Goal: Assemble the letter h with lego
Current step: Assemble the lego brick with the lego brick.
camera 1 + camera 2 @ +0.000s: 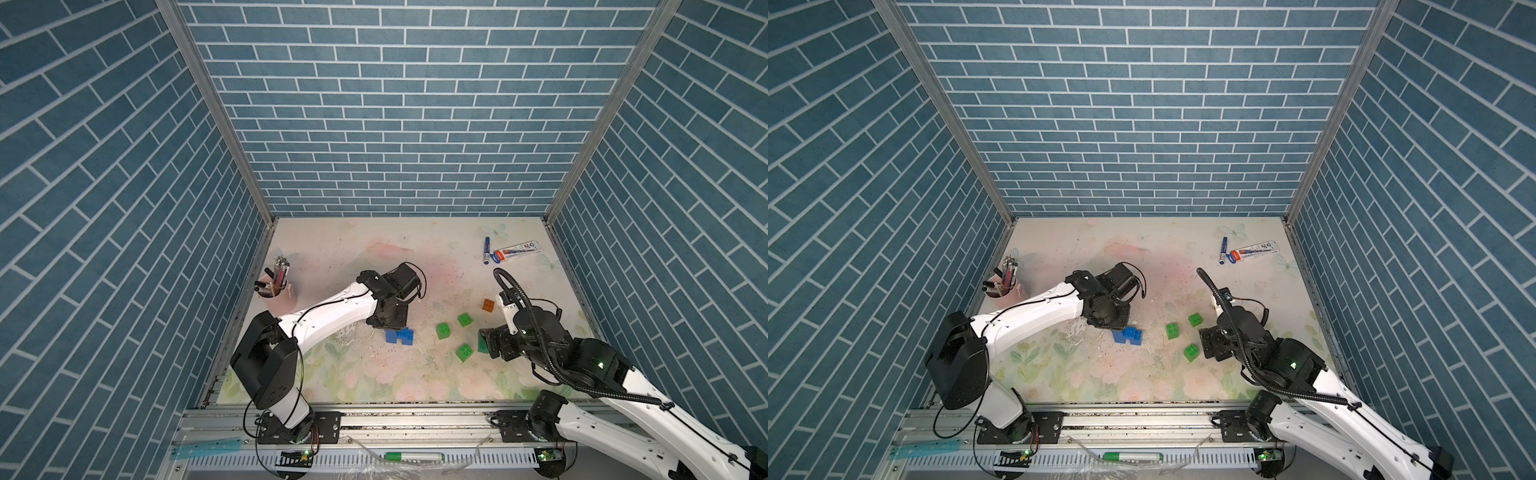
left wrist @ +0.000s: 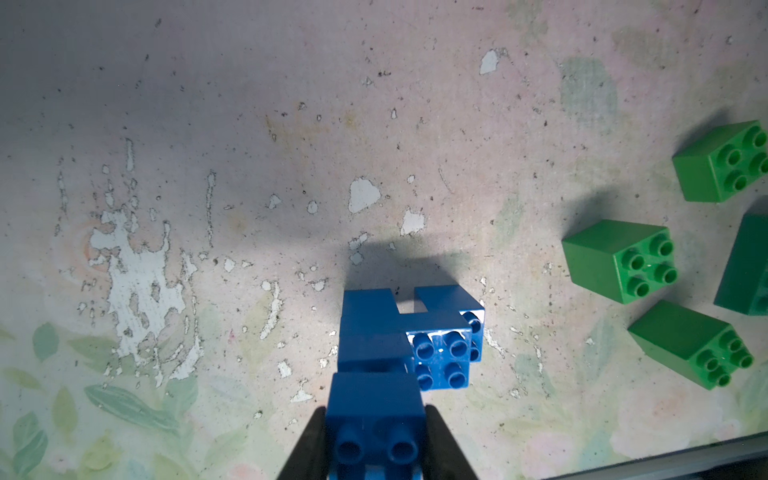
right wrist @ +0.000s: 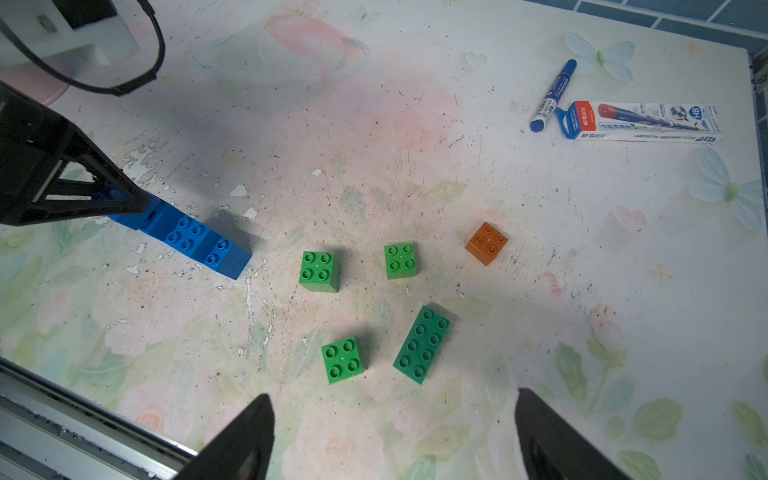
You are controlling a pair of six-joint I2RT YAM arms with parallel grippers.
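**Left gripper clamped on blue assembly; right gripper open over loose bricks**

1. Left gripper (image 2: 376, 411): closed on the topmost brick of the blue lego assembly (image 2: 374, 332), with one finger against each side wall. The studs of the held brick face the wrist camera.
2. Below the held brick, the assembly steps down to a square blue brick with four exposed studs. A notch shows between its two lower legs.
3. In both top views the assembly sits directly under the left gripper, near the middle of the table (image 3: 415, 124). Its base appears to rest on the surface.
4. Right gripper (image 3: 392, 399): fingers spread wide, nothing between them. It hovers above the table's right side.
5. The long dark green brick (image 3: 422, 344) lies closest to the right gripper, with a square green brick (image 3: 343, 359) just beside it.
6. A second square green brick (image 3: 319, 271) and a third square green brick (image 3: 400, 260) lie farther from the right gripper. The orange brick (image 3: 486, 243) stands apart from them.
7. All the loose bricks are studs up, and none touches another.
8. A blue marker pen (image 3: 552, 95) and a pencil box (image 3: 640, 122) lie near the far right corner.
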